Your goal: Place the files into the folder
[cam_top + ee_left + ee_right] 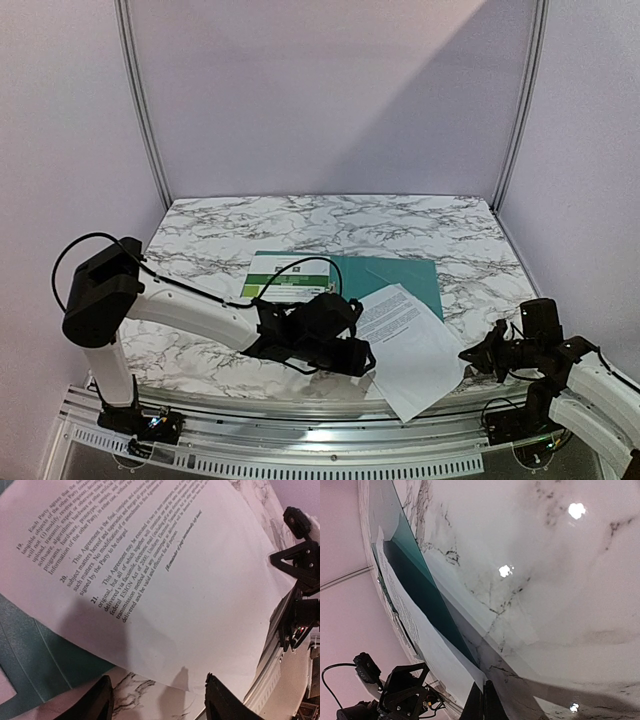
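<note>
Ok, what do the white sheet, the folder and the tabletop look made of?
White sheet: thin matte paper, going by the printed text and its slight curl. Folder: teal, flat and smooth, probably thin plastic or card; I can't tell which. Tabletop: glossy and marble-patterned, mirroring the lights; stone or laminate, unclear.

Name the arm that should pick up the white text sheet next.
Left: the left gripper is open, the white sheet's edge just ahead of it. The right gripper is shut.

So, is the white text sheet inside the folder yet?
No, the white sheet is held askew by the right gripper, only its far half overlapping the teal folder.
</note>
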Controlling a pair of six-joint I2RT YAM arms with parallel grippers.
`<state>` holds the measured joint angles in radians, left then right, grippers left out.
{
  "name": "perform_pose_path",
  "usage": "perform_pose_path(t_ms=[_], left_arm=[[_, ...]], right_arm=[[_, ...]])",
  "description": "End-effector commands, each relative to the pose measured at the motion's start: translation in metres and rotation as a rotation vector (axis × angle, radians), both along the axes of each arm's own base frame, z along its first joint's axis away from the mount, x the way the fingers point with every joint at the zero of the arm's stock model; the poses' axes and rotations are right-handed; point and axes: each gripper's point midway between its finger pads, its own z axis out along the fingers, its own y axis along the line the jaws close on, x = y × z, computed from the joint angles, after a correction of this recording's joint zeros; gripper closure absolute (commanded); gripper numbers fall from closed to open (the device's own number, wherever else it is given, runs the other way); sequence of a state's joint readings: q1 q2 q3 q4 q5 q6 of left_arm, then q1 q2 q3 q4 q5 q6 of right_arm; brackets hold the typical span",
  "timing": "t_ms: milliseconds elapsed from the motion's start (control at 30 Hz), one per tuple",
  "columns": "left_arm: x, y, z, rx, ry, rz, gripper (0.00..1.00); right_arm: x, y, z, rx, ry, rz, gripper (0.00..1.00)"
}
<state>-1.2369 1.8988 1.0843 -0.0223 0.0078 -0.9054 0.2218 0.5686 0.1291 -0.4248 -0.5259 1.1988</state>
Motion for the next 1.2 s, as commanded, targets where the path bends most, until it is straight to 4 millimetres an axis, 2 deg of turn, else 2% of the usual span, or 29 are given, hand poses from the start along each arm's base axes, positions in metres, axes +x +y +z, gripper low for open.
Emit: perform_pose_path(t_ms=[0, 233, 500, 800, 1067, 1167], left_arm=[[-0.012, -0.003, -0.013, 0.012, 0.046, -0.004, 0.38], [-0.013, -0.008, -0.016, 0.010, 0.064, -0.011, 0.38], [-0.007, -0.027, -0.002, -0.052, 0.029, -0.026, 0.40], [0.002, -0.036, 0.008, -0.064, -0.005, -0.016, 0.42], [0.006, -0.030, 0.011, -0.067, -0.012, 0.024, 0.49], [0.009, -0.028, 0.007, -0.055, -0.012, 0.043, 0.58]], right_arm=[[-0.003, -0.003, -0.008, -0.017, 0.003, 0.001, 1.00], [-0.006, -0.003, -0.010, -0.018, 0.008, 0.006, 1.00], [-0.010, -0.002, -0.014, -0.016, 0.016, 0.015, 1.00], [-0.012, -0.001, -0.015, -0.010, 0.024, 0.025, 1.00], [-0.013, -0.001, -0.017, -0.011, 0.028, 0.029, 1.00], [-0.013, -0.001, -0.017, -0.010, 0.027, 0.029, 1.00]])
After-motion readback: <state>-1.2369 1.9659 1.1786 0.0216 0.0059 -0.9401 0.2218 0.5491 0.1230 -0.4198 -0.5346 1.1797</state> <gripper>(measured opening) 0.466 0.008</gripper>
